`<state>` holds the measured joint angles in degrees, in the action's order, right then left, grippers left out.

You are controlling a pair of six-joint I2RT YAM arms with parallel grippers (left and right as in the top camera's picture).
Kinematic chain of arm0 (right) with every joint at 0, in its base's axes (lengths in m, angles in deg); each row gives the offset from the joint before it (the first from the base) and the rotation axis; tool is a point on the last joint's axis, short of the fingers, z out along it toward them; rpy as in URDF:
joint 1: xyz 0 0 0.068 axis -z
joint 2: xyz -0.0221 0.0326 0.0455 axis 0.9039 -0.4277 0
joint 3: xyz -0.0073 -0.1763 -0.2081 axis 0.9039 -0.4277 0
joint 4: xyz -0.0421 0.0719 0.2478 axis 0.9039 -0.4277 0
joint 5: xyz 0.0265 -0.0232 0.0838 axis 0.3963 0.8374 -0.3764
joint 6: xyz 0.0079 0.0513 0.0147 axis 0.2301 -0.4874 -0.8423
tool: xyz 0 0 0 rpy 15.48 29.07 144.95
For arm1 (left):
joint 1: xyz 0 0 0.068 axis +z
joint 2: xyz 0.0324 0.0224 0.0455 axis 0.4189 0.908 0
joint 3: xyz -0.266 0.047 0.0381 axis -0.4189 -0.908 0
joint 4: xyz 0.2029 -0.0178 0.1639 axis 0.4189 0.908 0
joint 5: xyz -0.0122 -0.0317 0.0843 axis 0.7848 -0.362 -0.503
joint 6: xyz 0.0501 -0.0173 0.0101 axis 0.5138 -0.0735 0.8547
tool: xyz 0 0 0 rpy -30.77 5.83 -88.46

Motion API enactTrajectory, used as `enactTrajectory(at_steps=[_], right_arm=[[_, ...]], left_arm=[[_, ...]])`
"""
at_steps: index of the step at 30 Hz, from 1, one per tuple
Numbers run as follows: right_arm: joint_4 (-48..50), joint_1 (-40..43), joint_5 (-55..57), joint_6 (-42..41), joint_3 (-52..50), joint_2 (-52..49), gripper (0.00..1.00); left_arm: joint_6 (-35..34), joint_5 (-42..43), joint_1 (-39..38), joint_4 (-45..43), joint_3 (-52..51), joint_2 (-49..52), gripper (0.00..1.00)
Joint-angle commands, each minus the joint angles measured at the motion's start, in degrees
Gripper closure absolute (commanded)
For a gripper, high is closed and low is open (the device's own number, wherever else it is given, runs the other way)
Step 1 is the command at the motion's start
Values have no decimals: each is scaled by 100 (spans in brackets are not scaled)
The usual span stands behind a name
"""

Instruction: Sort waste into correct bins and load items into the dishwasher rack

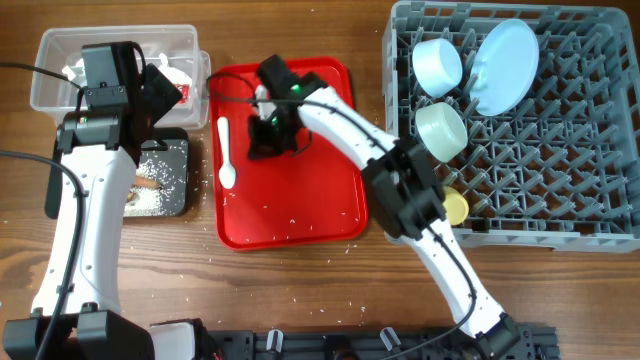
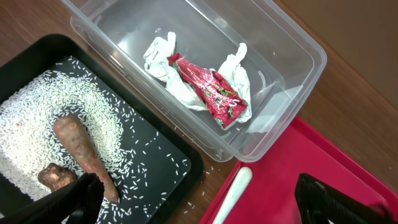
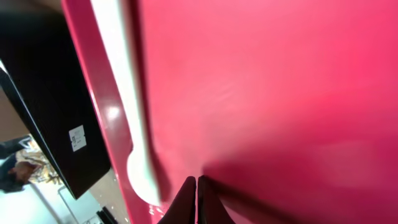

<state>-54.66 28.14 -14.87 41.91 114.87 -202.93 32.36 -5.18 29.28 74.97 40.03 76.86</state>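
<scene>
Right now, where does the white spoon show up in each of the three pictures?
Overhead: the spoon lies along the left edge of the red tray, bowl end toward the bottom.
Left wrist: only the spoon's handle shows, bottom centre, on the tray.
Right wrist: the spoon is a blurred white strip at left, on the tray.
Shared landmark: the red tray.

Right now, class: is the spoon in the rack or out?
Out. The spoon lies flat on the red tray, apart from the grey rack.
</scene>
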Motion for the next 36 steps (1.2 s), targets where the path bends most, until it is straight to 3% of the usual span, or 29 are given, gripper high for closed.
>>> enactTrajectory(at_steps=[1,5,10,18,27,29,36], right_arm=[[125,168,-170,511,-107,-181,89],[407,-72,334,507,-107,-175,66],[402,-400,1447,372,-107,-35,57],[2,-745,2822,236,-107,487,55],[-160,-1010,2830,378,-107,579,55],[-199,-1054,2830,380,-107,597,55],[-293,-1266,3314,398,-107,608,53]], left_arm=[[-57,-92,11,-15,90,-109,0],[-55,-92,11,-15,90,-109,0],[-57,-92,11,-15,90,-109,0],[-57,-92,11,-13,90,-109,0],[-50,-81,11,-22,90,-109,0],[57,-417,37,-114,114,-125,0],[181,-479,916,216,378,-1141,0]])
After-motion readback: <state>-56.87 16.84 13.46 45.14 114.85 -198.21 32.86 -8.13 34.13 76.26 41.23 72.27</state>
